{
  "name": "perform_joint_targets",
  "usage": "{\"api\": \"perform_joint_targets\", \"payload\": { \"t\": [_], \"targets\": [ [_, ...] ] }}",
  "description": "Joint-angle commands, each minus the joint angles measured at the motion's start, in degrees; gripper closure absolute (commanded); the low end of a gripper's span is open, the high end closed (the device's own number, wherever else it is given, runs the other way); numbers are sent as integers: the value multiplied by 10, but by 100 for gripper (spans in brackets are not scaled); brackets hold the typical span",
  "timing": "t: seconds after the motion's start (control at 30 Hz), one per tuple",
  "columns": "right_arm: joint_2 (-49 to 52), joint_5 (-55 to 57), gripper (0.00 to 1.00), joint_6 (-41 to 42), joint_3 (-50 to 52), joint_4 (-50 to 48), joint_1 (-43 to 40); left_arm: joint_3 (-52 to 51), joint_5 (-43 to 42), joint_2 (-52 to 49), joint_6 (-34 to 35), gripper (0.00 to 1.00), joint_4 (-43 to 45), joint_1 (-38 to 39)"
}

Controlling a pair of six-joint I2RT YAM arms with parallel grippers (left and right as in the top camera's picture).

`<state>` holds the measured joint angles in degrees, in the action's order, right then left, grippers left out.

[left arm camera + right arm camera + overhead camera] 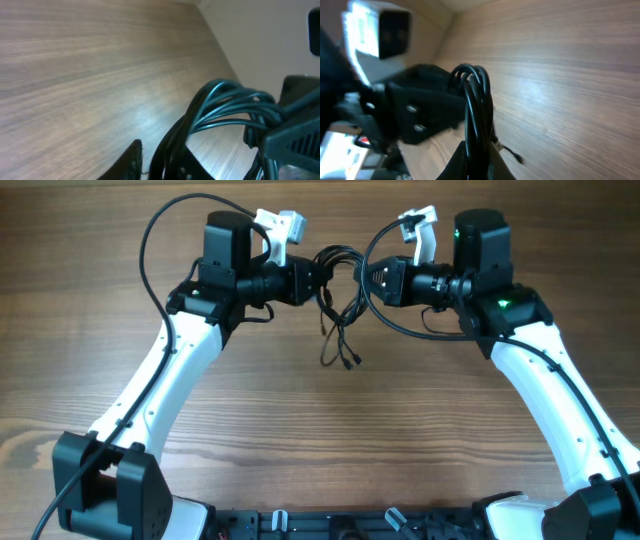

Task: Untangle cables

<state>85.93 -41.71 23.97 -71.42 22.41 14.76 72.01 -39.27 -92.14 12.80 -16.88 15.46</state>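
Closest in, the right gripper (476,167) is clenched on the cables (472,110), thin glossy black cords arching up in a tight rounded loop, too bunched to count. The left gripper (161,167) straddles the same bundle, but whether it pinches cannot be told. Beyond spreads the matte, fine-grained wooden table (300,430), with two loose cord ends trailing over it.
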Motion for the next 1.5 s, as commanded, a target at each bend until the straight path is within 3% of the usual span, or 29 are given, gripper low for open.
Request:
{"api": "perform_joint_targets", "payload": {
  "t": [0.0,0.23,0.63,0.83,0.87,0.93,0.97,1.47],
  "targets": [
    [0,54,96,-43,-12,21,1,7,27,46,-3,76,5,-26],
    [0,59,96,-57,-12,21,1,7,2,71,-4,76,-3,-22],
    [0,57,96,-43,-12,21,1,6,3,17,-6,52,-50,-5],
    [0,57,96,-43,-12,22,1,6,9,-21,-21,48,-49,22],
    [0,57,96,-43,-12,21,1,6,12,-24,-21,53,-49,25],
    [0,58,96,-43,-12,21,1,6,24,-26,-21,85,-51,28],
    [0,58,96,-43,-12,21,1,6,28,-26,-21,96,-51,28],
    [0,60,96,-45,-12,21,1,7,29,55,-16,96,-27,-28]
  ]
}}
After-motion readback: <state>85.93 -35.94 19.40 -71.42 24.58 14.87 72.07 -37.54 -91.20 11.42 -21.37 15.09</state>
